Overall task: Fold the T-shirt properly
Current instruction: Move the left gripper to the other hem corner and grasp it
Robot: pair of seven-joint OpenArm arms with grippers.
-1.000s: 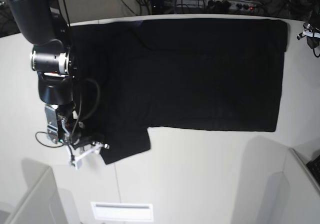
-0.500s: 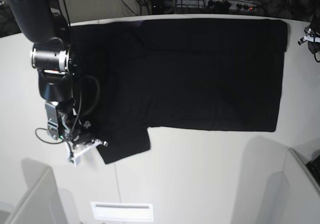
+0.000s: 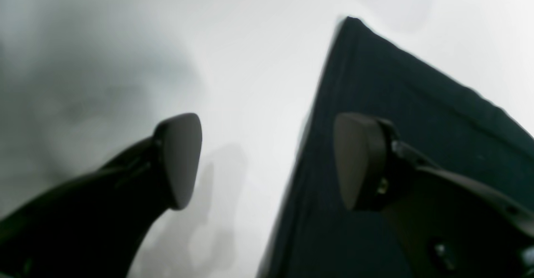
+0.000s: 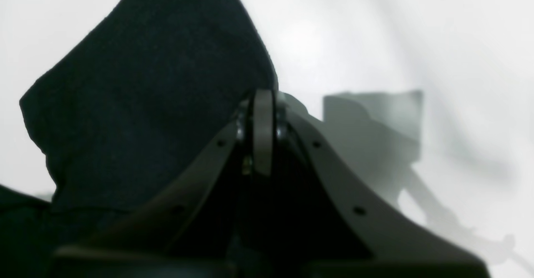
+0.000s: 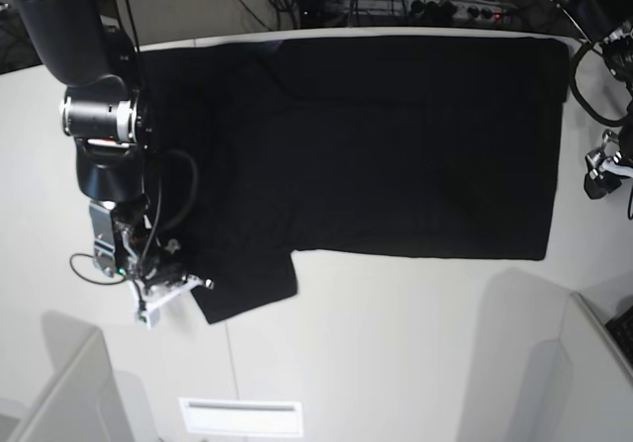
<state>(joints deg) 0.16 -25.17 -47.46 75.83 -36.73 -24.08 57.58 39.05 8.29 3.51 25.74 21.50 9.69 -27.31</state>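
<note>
The T-shirt (image 5: 396, 145) is spread flat on the table (image 5: 396, 353), reaching its far edge. One sleeve is extended toward the near side. The right end effector (image 5: 173, 289) is positioned at that sleeve's edge; the left end effector (image 5: 598, 170) is positioned just beside the opposite edge.

The left tool (image 5: 600, 170) is partly cut off by the base view's edge, and the left wrist view looks motion-blurred.

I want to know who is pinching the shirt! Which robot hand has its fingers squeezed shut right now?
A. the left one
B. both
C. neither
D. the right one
D: the right gripper is pressed shut at the T-shirt sleeve edge, while the left gripper gapes wide.
</note>
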